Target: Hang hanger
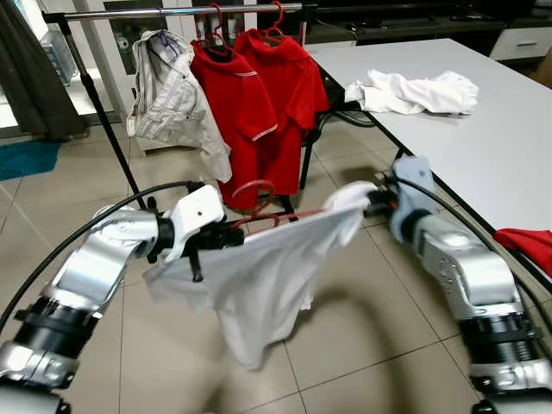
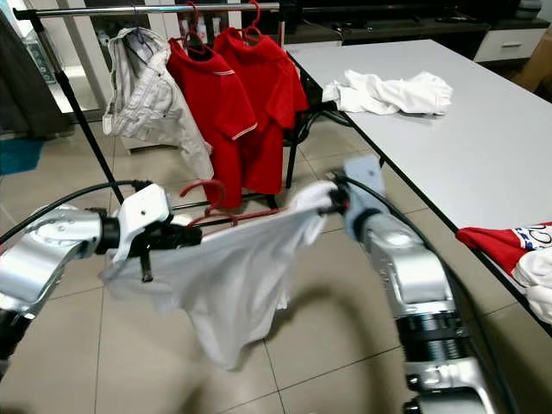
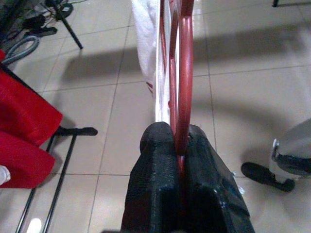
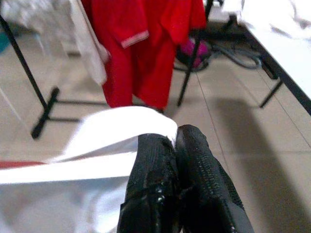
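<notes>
A red hanger (image 1: 255,200) carries a white shirt (image 1: 259,285) that I hold up between both arms above the tiled floor. My left gripper (image 1: 231,233) is shut on the hanger; the left wrist view has the red hanger (image 3: 183,73) clamped between the black fingers (image 3: 155,160). My right gripper (image 1: 373,203) is shut on the shirt's shoulder, where the white cloth (image 4: 121,126) is pinched at the fingertips (image 4: 155,145). Ahead stands the clothes rail (image 1: 172,13) with two red shirts (image 1: 259,103) and an off-white garment hanging on it.
A white table (image 1: 483,129) runs along my right, with a crumpled white garment (image 1: 414,90) on it and a red garment (image 1: 528,243) at its near edge. The rail's black legs (image 1: 108,125) stand on the floor ahead. A dark curtain (image 1: 26,78) hangs at far left.
</notes>
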Motion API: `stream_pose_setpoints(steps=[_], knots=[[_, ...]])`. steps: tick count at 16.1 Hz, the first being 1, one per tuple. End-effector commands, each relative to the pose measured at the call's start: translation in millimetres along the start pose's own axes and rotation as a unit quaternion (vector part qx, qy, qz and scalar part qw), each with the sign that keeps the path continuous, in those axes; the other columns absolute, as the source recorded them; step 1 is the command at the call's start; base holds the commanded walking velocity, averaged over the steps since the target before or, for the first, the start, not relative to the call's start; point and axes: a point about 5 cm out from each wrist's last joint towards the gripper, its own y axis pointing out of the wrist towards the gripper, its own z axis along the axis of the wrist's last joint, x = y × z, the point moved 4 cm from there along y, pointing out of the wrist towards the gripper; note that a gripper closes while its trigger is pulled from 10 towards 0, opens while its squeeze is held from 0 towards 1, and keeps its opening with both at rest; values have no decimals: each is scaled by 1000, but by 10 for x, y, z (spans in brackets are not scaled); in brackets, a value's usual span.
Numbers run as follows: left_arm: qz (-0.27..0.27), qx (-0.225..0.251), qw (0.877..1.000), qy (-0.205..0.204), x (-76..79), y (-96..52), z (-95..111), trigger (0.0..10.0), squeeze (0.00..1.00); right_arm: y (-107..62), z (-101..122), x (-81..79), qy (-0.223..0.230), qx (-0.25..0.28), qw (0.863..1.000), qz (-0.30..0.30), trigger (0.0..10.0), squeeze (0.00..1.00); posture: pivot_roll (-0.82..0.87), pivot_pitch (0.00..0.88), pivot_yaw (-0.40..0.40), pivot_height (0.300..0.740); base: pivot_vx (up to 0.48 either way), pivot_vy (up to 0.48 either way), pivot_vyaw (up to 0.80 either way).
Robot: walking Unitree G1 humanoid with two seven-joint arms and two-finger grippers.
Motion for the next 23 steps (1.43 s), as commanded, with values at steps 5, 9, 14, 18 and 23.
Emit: stream_pose_setpoints(steps=[5, 9, 14, 18, 23], knots=[[5, -2, 1000, -1, -15, -141, -14, 0, 0, -3, -160, 337, -38, -32, 998, -46, 0, 0, -107, 0, 4, 740, 0, 0, 0], [-35, 5, 999, -2, 77, -249, 18, 0, 0, 21, -280, 472, -40, -47, 996, -60, 0, 0, -105, 0, 2, 740, 0, 0, 0], [-72, 25, 997, -2, 189, -250, 83, 0, 0, 33, -266, 412, -41, -38, 997, -49, 0, 0, -108, 0, 2, 740, 0, 0, 0], [-33, 79, 996, 6, 56, -280, 268, 0, 0, 62, -382, 308, -47, -51, 997, -25, 0, 0, -108, 0, 1, 740, 0, 0, 0], [7, 67, 998, 3, -73, -306, 213, 0, 0, 58, -505, 102, -57, -66, 996, 16, 0, 0, -102, 0, 3, 740, 0, 0, 0]])
